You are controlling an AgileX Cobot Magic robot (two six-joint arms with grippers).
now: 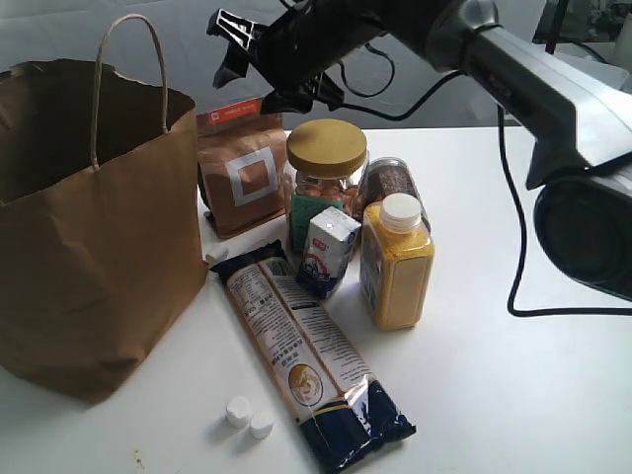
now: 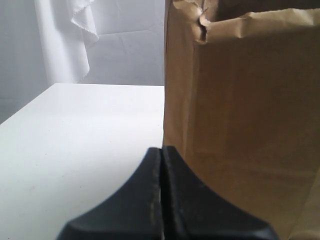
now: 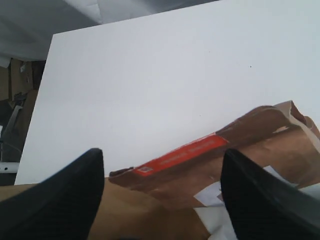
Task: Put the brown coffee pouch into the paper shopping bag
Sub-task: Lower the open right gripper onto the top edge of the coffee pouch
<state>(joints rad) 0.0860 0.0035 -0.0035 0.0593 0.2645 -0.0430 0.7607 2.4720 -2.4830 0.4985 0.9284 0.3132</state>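
The brown coffee pouch [image 1: 239,166] stands upright behind the other groceries, with its orange-red strip on top and a white square on its front. Left of it stands the big crinkled paper shopping bag [image 1: 89,227], mouth open, one loop handle raised. My right gripper [image 1: 253,65] hovers open just above the pouch's top. In the right wrist view its fingers straddle the orange strip of the pouch [image 3: 185,152] without touching it, the right gripper [image 3: 162,157] empty. My left gripper [image 2: 161,150] is shut on nothing, low by the bag's side wall [image 2: 240,125]; it is out of the exterior view.
Crowded right of the pouch are a gold-lidded jar [image 1: 326,150], a dark jar [image 1: 391,182], a small milk carton [image 1: 330,249] and a yellow bottle [image 1: 396,265]. A long dark-blue noodle packet [image 1: 314,357] lies in front, with two white caps [image 1: 248,418] beside it. A black cable [image 1: 514,207] hangs at the right.
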